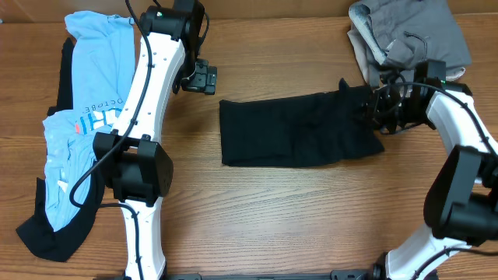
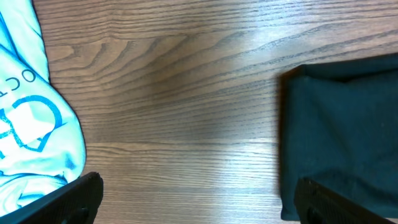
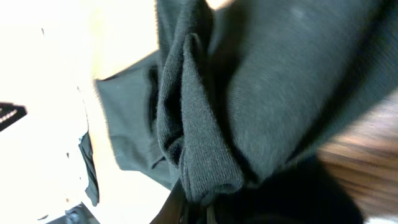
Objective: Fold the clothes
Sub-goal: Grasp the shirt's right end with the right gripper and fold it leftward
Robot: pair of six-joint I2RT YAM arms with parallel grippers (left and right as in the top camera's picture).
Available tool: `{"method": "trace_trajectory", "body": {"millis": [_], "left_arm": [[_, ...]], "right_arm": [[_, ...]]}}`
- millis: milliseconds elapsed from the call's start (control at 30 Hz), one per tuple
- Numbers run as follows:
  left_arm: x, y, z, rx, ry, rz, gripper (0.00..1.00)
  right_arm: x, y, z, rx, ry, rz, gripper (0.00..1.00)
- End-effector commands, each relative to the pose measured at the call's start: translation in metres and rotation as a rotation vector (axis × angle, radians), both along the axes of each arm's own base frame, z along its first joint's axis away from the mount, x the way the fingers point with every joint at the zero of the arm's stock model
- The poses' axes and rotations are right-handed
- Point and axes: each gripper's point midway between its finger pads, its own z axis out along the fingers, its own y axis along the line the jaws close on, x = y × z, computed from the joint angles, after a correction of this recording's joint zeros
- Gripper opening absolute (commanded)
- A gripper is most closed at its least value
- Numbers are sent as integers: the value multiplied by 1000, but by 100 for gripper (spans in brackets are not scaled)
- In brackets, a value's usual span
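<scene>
Brown wooden table (image 1: 296, 225) under everything. Lying flat in the middle, a black piece of clothing (image 1: 288, 132), folded into a long shape. Pinched at its right end by the right gripper (image 1: 379, 109), with the cloth all bunched up there. From the right wrist, thick dark folds squeezed tight between the fingers at the bottom of the view. Up near the top left corner of the black piece of clothing, the left gripper (image 1: 204, 78), hanging over bare wood and not touching the cloth. Fingers (image 2: 78, 196) spread wide apart, nothing between them. Off to the left, a heap of light blue T-shirts (image 1: 93, 70) with dark blue letters, lying partly on some other dark clothing (image 1: 47, 233). At the top right corner, a pile of grey clothes (image 1: 412, 31), just beside the right gripper.
</scene>
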Motion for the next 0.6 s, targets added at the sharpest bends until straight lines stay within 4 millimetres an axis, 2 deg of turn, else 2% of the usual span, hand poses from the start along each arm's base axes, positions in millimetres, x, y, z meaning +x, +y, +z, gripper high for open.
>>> {"method": "trace_trajectory", "body": {"millis": [0,100,300,467,567], "left_arm": [[6,1,8,-14,-31,-5,100],[8,4,8,-15,-35,2,100],[10,6,8,-16,-41,8,100],[13,7,9,-18,-55,9,100],[15,8,9,-21,-63,13,100]], "right_arm": [[10,34,49,-29,-153,105,4],[11,78,63,-35,-186,185,4],[3,157,55,-147,-204,255,4],[-13,214,55,-184,-234,297,4],[-20,240,54,-220,-269,300,4]]}}
